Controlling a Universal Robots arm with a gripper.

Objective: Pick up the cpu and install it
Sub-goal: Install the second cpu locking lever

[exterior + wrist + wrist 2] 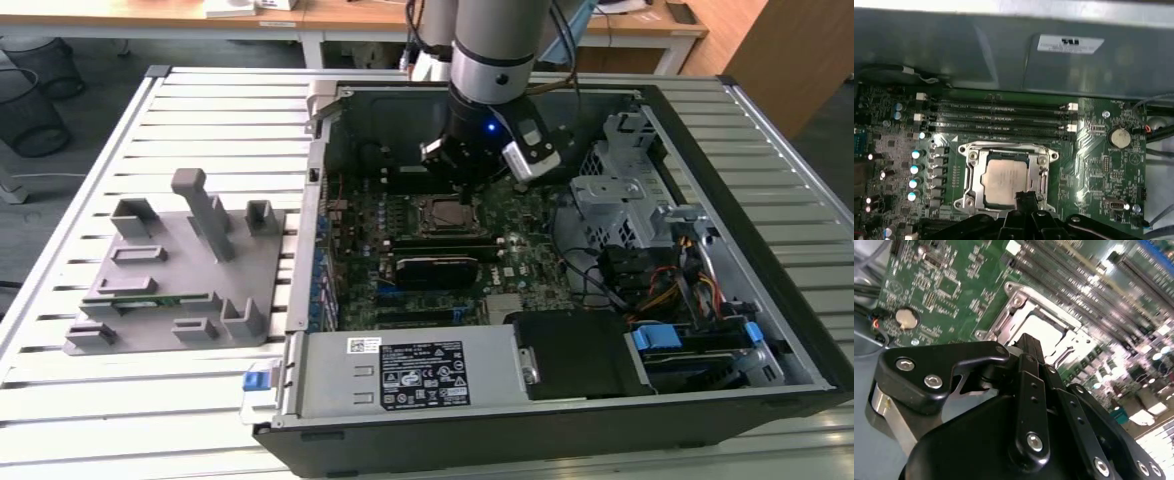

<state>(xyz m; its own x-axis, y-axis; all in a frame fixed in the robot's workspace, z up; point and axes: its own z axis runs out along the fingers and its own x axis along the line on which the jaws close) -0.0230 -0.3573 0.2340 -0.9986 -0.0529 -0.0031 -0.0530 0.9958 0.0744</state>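
Exterior view first: the grey arm reaches down into the open black computer case (747, 395) lying on a white slatted table (200, 100), and its black gripper (465, 178) hangs low over the green motherboard (527, 225), just above the square black socket with a metal frame (449, 213). On the table toward the exterior view's left, well apart from the case, sits a grey moulded fixture tray (147, 290) with upright pegs and a narrow green memory stick (147, 300) lying in one of its slots. Inside the case, a silver power supply box with a label (400, 372) sits along the near wall, and a metal drive cage (627, 195) with bundled cables stands toward the exterior view's right. From the first wrist view, the small flat square cpu with its silver-grey metal top (1004, 181) lies flat inside the socket frame (970, 156), seated within the opening and ringed by the metal bracket; the black gripper fingertips (1026, 199) sit right at the chip's nearer edge, drawn close together around no visible object. Long dark memory slots (1004, 117) run beside the socket, and a round silver coin battery (1119, 137) rests on the board off to one side. Second wrist view shows the black linkage of the gripper (1029, 352) narrowing to a point just over the socket (1049, 330), with the coin battery (904, 317) nearby.
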